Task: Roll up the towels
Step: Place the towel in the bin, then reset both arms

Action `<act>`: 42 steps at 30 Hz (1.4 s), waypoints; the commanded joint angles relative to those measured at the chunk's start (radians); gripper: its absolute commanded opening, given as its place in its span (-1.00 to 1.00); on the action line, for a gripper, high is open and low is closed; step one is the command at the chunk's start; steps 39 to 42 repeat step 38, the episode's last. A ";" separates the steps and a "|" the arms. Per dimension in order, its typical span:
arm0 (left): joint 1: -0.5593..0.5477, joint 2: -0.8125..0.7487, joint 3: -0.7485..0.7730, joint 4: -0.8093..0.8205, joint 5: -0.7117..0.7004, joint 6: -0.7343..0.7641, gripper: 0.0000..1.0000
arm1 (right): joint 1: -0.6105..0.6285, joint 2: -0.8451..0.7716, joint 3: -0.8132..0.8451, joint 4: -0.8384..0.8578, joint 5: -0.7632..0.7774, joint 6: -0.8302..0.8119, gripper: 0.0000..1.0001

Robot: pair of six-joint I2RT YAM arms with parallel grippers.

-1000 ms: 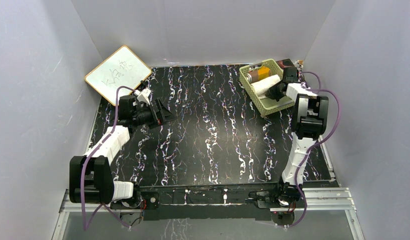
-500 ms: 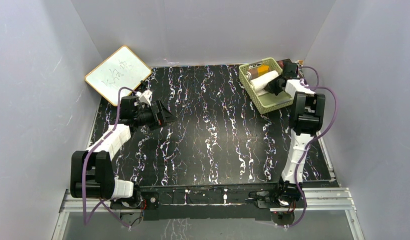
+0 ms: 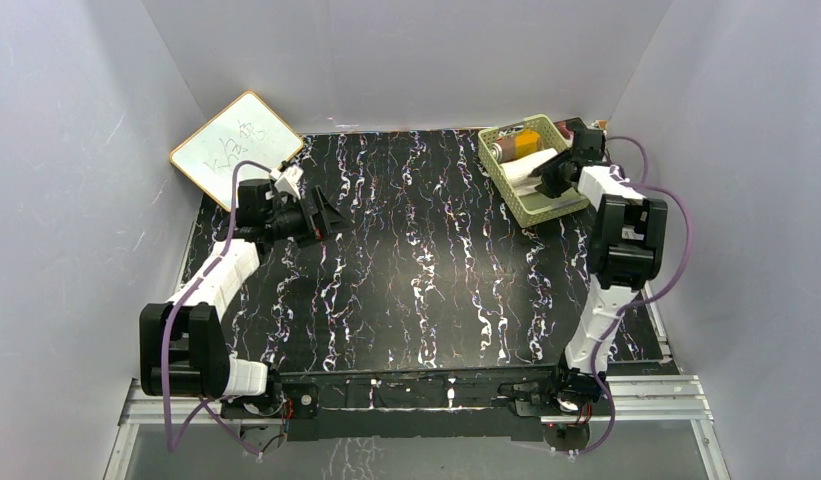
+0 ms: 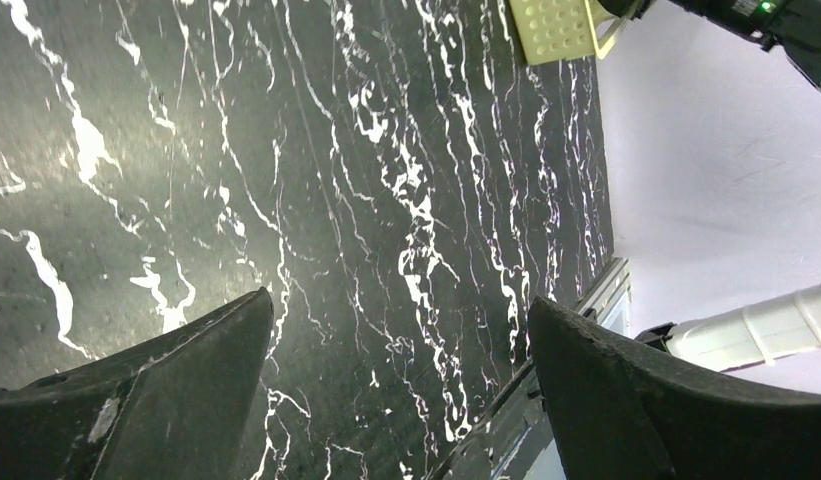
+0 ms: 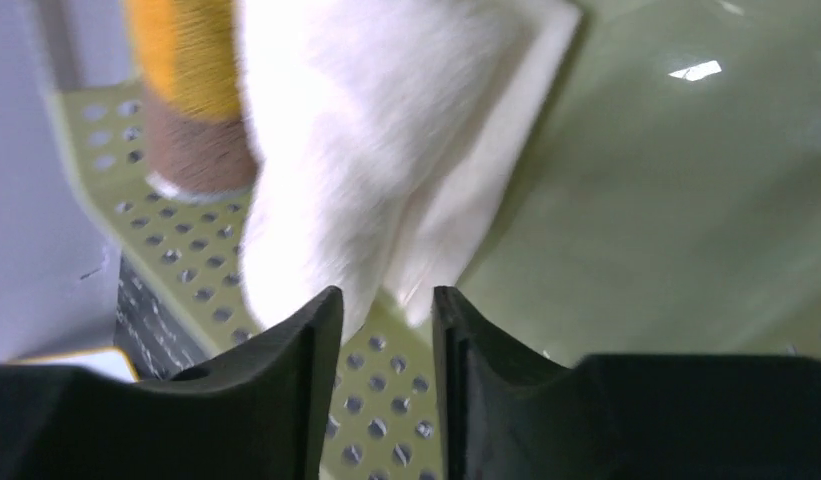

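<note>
- Table [image 3: 426,290]: black top with white marble veining, walled in by pale panels on 3 sides.
- Basket [image 3: 504,190]: pale green, perforated, at the far right corner of the table, set at an angle to the table edges. One corner [image 4: 556,25] shows at the top of the left wrist view. Its smooth floor [image 5: 636,200] and hole-dotted wall fill the right wrist view.
- Orange towel [image 3: 524,140]: rolled, lying in the far part of the basket. The right wrist view shows its orange-yellow outside [image 5: 181,60] with a brown end below it.
- Cream towel [image 3: 531,166]: rolled, lying in the basket on the near side of the orange towel and touching it. In the right wrist view its loose outer flap [image 5: 366,150] hangs down to the fingertips.
- Right gripper [image 3: 546,178]: reaching into the basket at the cream towel. Close up [image 5: 384,300], the jaws stand a narrow gap apart, with the towel's lower edge right at the tips. They are opening, not pinching the cloth.
- Left gripper [image 3: 326,213]: released and holding nothing, over the far left part of the table, well apart from the basket. In its own view [image 4: 396,300] the jaws are spread wide, with only bare marbled tabletop between them.
- Whiteboard [image 3: 236,148]: white with an orange rim and handwritten marks, leaning at the far left corner, beyond the left gripper.
</note>
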State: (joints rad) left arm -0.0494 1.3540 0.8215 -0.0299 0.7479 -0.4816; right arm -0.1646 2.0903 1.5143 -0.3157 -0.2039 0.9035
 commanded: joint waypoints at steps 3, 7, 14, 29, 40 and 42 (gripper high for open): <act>0.005 -0.039 0.133 -0.076 -0.027 0.025 0.97 | 0.000 -0.280 -0.038 -0.009 0.015 -0.139 0.04; 0.005 -0.045 0.213 -0.113 -0.066 0.041 0.97 | 0.029 -0.483 -0.141 0.045 -0.013 -0.259 0.30; 0.010 -0.108 0.291 -0.168 -0.165 0.132 0.97 | 0.323 -0.813 -0.441 0.323 0.034 -0.417 0.96; 0.014 -0.411 0.072 -0.088 -0.287 0.233 0.97 | 0.609 -1.164 -0.753 0.332 0.332 -0.478 0.96; 0.014 -0.459 0.054 -0.104 -0.318 0.242 0.97 | 0.611 -1.214 -0.752 0.353 0.308 -0.493 0.96; 0.014 -0.459 0.054 -0.104 -0.318 0.242 0.97 | 0.611 -1.214 -0.752 0.353 0.308 -0.493 0.96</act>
